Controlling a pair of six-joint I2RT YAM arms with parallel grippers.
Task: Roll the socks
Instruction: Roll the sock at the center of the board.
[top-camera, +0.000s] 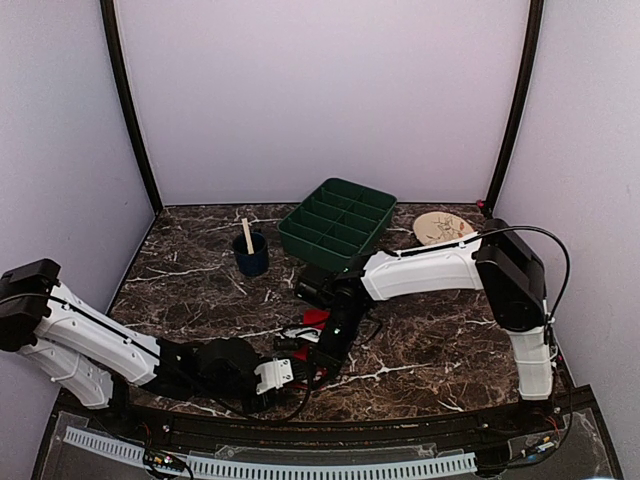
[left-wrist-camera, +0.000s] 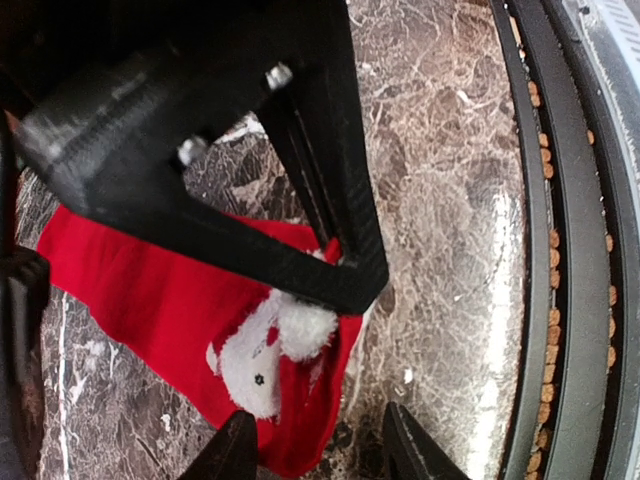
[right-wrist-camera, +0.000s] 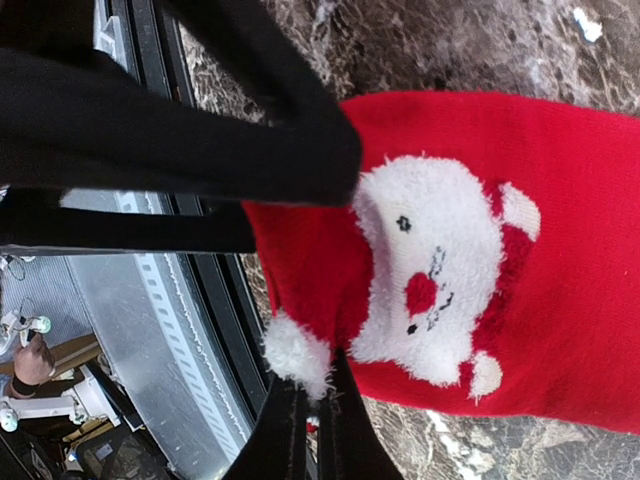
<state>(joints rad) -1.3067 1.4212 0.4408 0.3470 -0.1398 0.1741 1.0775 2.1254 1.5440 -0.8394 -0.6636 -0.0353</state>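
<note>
Right claw (right-wrist-camera: 308, 392): clenched on red sock (right-wrist-camera: 570, 250) edge | left claw (left-wrist-camera: 318, 420): released, jaws astride its corner | sock flat on table (left-wrist-camera: 440, 200)

The sock (top-camera: 314, 319) lies before the tray (top-camera: 300, 243), right of the cup (top-camera: 251, 258).

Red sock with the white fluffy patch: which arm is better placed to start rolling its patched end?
Right, likely. The right gripper is shut on the red fabric sock beside the white fluffy patch. The left gripper stands open at that edge, gripping nothing.
</note>
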